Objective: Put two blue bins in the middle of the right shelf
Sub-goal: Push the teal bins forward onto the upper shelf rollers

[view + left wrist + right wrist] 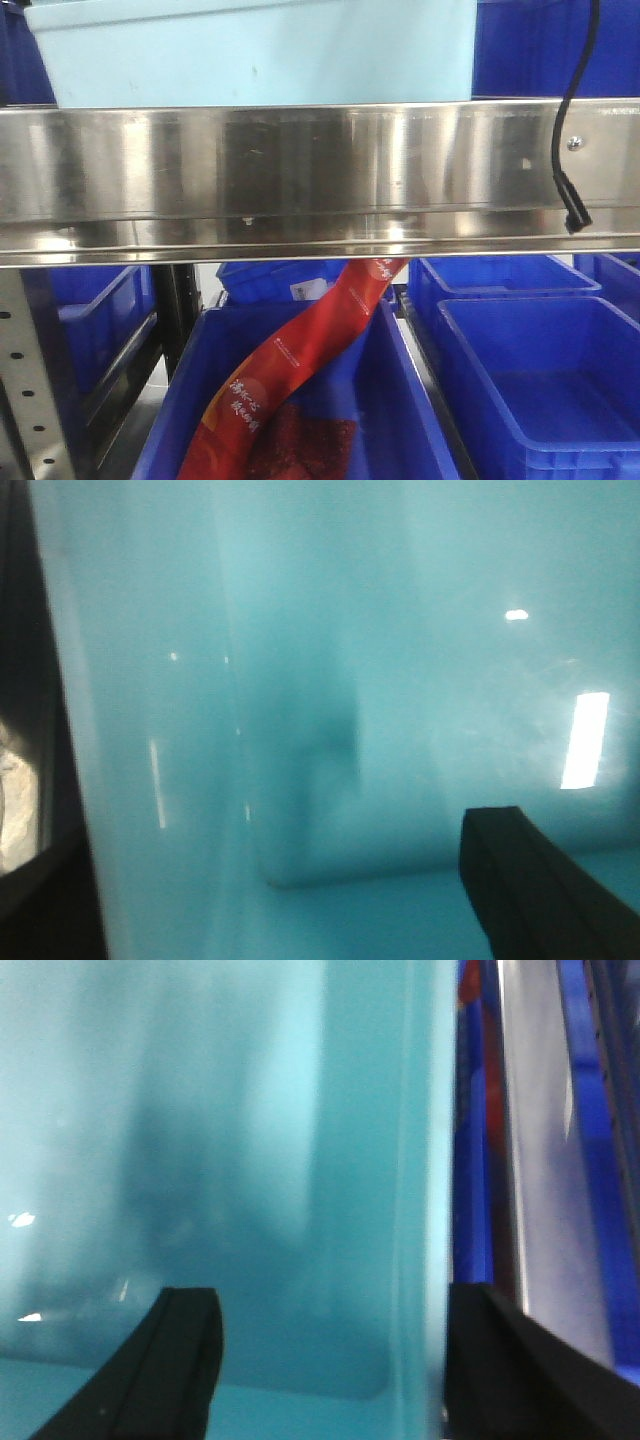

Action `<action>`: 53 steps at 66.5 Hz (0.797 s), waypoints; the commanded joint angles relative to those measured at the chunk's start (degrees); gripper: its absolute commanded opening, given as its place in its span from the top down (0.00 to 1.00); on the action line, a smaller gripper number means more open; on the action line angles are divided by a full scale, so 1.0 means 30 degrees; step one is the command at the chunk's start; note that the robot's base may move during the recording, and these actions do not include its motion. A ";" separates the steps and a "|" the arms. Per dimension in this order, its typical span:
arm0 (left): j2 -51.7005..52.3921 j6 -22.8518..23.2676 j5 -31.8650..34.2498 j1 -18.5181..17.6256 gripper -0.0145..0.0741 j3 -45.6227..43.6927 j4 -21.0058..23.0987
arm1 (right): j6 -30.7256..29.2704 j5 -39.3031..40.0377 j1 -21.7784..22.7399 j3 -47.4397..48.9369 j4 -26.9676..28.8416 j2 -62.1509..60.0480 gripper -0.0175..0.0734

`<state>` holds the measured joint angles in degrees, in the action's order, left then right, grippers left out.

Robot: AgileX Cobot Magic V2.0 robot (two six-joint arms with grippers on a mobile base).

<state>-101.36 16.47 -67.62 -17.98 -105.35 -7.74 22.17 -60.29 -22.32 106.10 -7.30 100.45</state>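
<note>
Right claw point(325, 1360): two black fingers in view, one point(175, 1360) at lower left, one point(510, 1360) at lower right, set wide apart with a pale wall edge standing between them. Whether they press on it cannot be told.

Left claw: one black finger point(530, 880) seen at lower right; the other is blurred at lower left, so the claw is spread wide.

Arms: unseen from the front view.

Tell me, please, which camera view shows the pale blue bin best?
The front-facing view: it shows the pale blue bin as a whole shape sitting on the steel shelf. Both wrist views show only close, blurry stretches of its wall, with dark finger tips at the bottom edge.
</note>
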 commanded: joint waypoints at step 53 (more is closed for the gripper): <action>0.4235 0.0062 -0.0662 -0.0168 0.96 -0.3247 0.0345 | -0.0078 0.0385 -0.0045 0.0241 -0.0619 -0.5348 0.98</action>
<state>-90.23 16.47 -69.71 -18.10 -114.59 -7.52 22.17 -59.47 -22.32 106.35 -8.86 85.58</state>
